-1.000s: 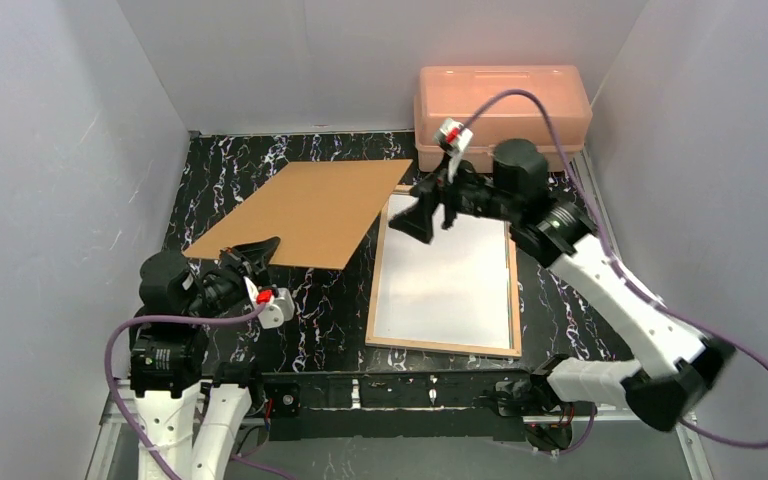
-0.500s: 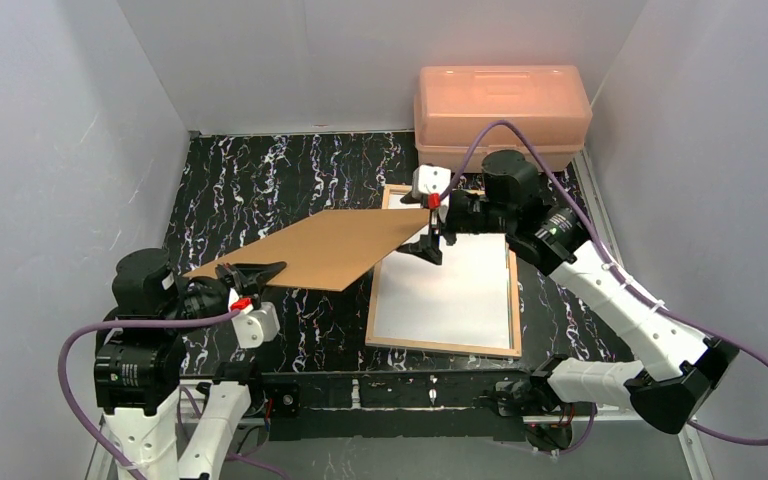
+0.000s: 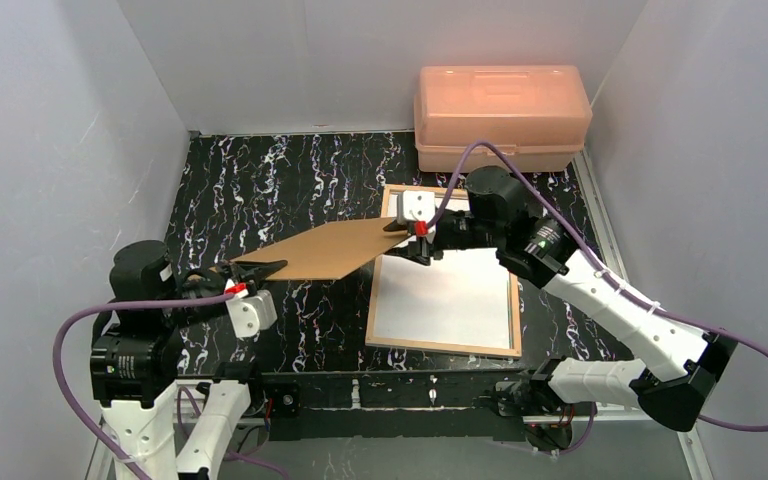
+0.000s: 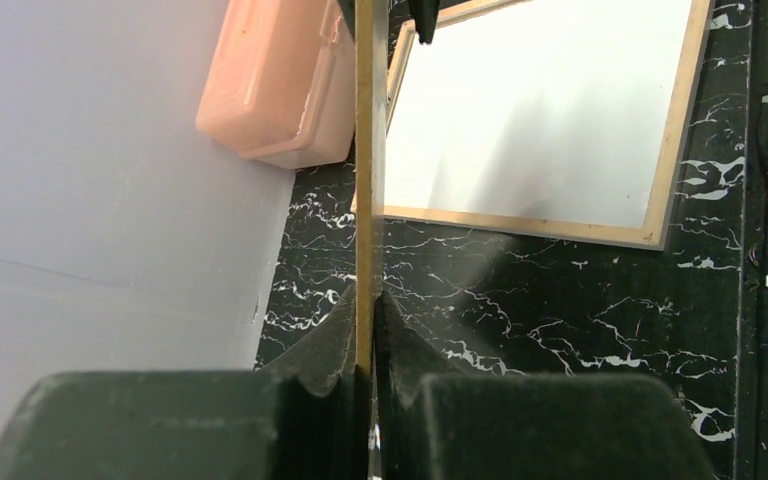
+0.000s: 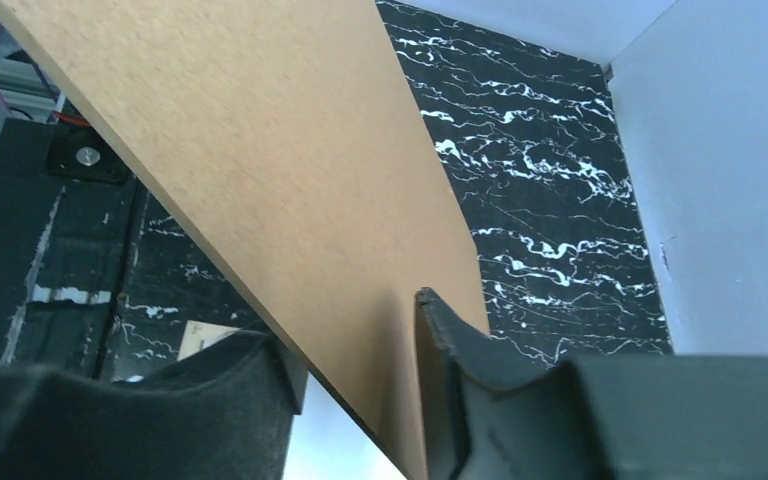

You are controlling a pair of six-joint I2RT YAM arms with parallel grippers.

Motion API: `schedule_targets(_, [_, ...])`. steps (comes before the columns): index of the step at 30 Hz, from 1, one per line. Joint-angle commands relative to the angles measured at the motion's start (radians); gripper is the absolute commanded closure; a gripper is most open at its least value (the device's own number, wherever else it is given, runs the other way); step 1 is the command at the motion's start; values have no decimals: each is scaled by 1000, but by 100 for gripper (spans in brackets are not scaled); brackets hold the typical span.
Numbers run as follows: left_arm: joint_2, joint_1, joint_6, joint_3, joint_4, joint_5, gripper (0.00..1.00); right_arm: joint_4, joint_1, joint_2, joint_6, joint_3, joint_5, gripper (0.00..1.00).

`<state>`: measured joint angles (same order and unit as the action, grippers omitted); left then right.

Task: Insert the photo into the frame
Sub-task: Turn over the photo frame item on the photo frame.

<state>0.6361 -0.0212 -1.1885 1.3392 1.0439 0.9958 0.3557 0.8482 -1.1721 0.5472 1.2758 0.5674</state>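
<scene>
Black table (image 3: 260, 170), white marble veining, glossy. Far right: translucent peach plastic case (image 3: 505, 110), rounded corners. The frame (image 3: 440, 346) lies flat on the right, thin light-wood border up, matte white sheet (image 3: 450, 295) inside. A flat brown fibreboard panel (image 3: 325, 250) is raised and tilted, left of the frame. My left claw (image 3: 260, 268) pinches its near-left corner. My right claw (image 3: 405, 240) straddles its far-right corner, above the frame's far-left corner; can't tell if it's clamped.
</scene>
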Motion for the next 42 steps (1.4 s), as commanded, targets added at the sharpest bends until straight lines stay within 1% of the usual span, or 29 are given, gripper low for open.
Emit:
schedule_targets(1, [15,1,51,48,-104,64,100,-98,54,-4,-11,-12,-87,61])
schedule_targets(4, [22,1,81,47,-137,57,100,-146,69,7,-35,-17,-114,88])
schedule_targets(5, [25,1,97,46,-162,48,100,-165,70,13,-45,-20,-119,99])
schedule_targets(7, [30,1,164,40,-231,19,100,-193,70,24,-82,-22,-131,99])
schedule_targets(8, [33,2,208,34,-279,-9,94,-202,71,27,-113,-18,-136,99])
schedule_targets(10, [37,1,317,18,-384,-58,46,-197,70,24,-151,-2,-142,99])
schedule_targets(11, [37,1,376,4,-448,-91,31,-195,69,21,-175,8,-149,99])
schedule_targets(13, [35,1,496,-27,-585,-160,8,-203,68,15,-237,25,-178,99])
schedule_targets(14, [35,1,557,-44,-639,-190,2,-205,68,8,-270,35,-192,99])
schedule_targets(17, [58,1,683,-42,-770,-297,2,-206,69,-11,-367,70,-254,99])
schedule_targets(20, [100,2,791,-14,-870,-471,2,-174,57,-32,-487,137,-363,99])
schedule_targets(22, [139,1,835,19,-874,-589,1,-140,27,-45,-595,188,-428,99])
schedule_targets(24, [182,1,858,52,-815,-666,2,-57,-36,-73,-733,257,-434,99])
schedule_targets(26, [219,2,871,65,-735,-663,1,44,-152,-121,-852,326,-306,99])
schedule_targets(28, [256,3,865,75,-616,-609,2,111,-257,-148,-955,341,-186,99])
schedule_targets(30, [301,3,860,89,-491,-557,2,144,-333,-146,-1035,308,-103,99])
schedule_targets(31, [318,3,876,81,-453,-542,2,150,-367,-141,-1059,284,-51,99])
schedule_targets(33, [335,3,874,50,-404,-486,2,163,-420,-114,-1108,231,-3,99])
schedule_targets(36, [342,3,877,-21,-398,-415,2,183,-495,-52,-1173,145,39,99])
schedule_targets(39, [352,3,854,-82,-399,-376,2,163,-569,2,-1245,43,122,99])
schedule_targets(42, [352,3,812,-138,-397,-345,2,207,-637,26,-1265,-9,182,99])
